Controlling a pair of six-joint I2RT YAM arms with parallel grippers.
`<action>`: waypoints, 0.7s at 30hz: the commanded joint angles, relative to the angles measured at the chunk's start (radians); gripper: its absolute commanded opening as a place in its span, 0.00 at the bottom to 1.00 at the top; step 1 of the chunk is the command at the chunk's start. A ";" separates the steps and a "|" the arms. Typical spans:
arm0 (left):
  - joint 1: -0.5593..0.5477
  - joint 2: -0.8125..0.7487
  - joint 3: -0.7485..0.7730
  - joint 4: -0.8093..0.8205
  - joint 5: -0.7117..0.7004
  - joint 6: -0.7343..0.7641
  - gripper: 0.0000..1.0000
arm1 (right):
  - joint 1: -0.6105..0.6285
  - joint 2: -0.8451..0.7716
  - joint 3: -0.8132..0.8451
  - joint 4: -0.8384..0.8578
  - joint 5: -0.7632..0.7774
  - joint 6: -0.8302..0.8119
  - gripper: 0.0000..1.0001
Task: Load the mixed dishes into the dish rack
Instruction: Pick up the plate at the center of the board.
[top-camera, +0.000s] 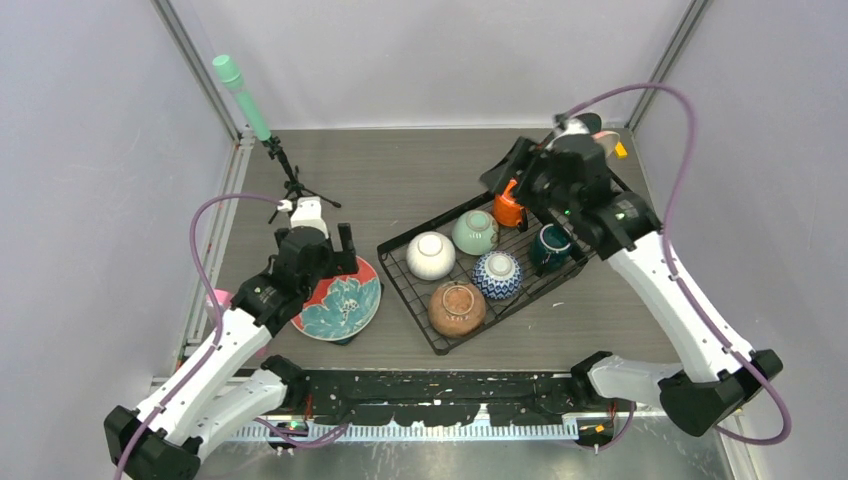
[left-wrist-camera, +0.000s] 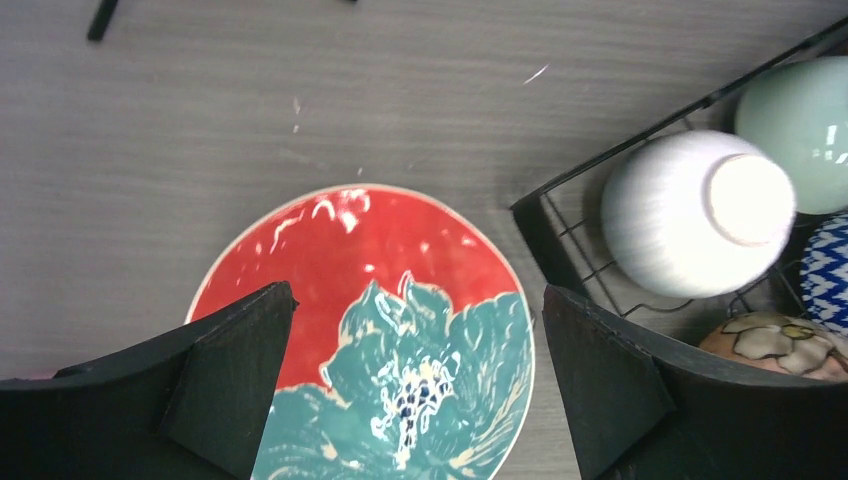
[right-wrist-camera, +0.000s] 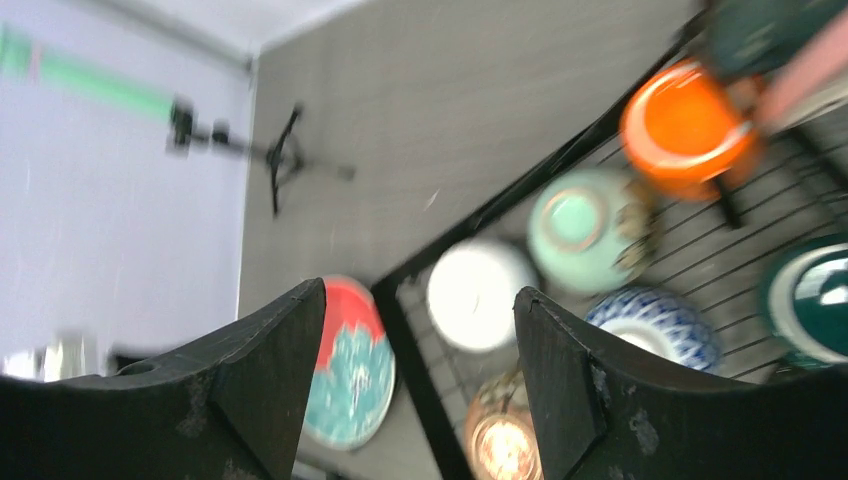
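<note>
The grey table (top-camera: 420, 170) carries the dish rack (top-camera: 405, 290) at its middle right, placed at an angle. On the flat gridded part of the rack most of the dishes are already loaded. Just left of the rack, apart from it, one plate (top-camera: 340, 305) lies flat on the table, red with a teal flower. It looks like the only dish outside the rack.

Inside the rack, upside down, stand the brown bowl (top-camera: 457, 307), the white bowl (top-camera: 431, 255), the blue-patterned bowl (top-camera: 497, 275) and the mint-green bowl (top-camera: 475, 232). Beside them are the dark teal mug (top-camera: 551, 247) and the orange mug (top-camera: 510, 210).

The left gripper (left-wrist-camera: 417, 293) hangs over the plate with its jaws spread wide and nothing between them. The right gripper (right-wrist-camera: 418, 290) is above the far side of the rack, also open and empty.

I judge that picking up the plate is the step in hand. The plate lies flat, so the next move needs a low approach at its rim, one finger above and one below, and then a firm closing before lifting.
</note>
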 joint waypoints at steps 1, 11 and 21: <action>0.110 0.004 -0.001 -0.128 0.102 -0.125 0.98 | 0.141 0.017 -0.089 0.107 -0.125 0.022 0.73; 0.364 0.082 -0.021 -0.188 0.236 -0.169 0.98 | 0.463 0.219 -0.175 0.289 -0.162 0.128 0.64; 0.453 0.173 -0.039 -0.188 0.195 -0.189 0.98 | 0.559 0.469 -0.116 0.301 -0.180 0.177 0.56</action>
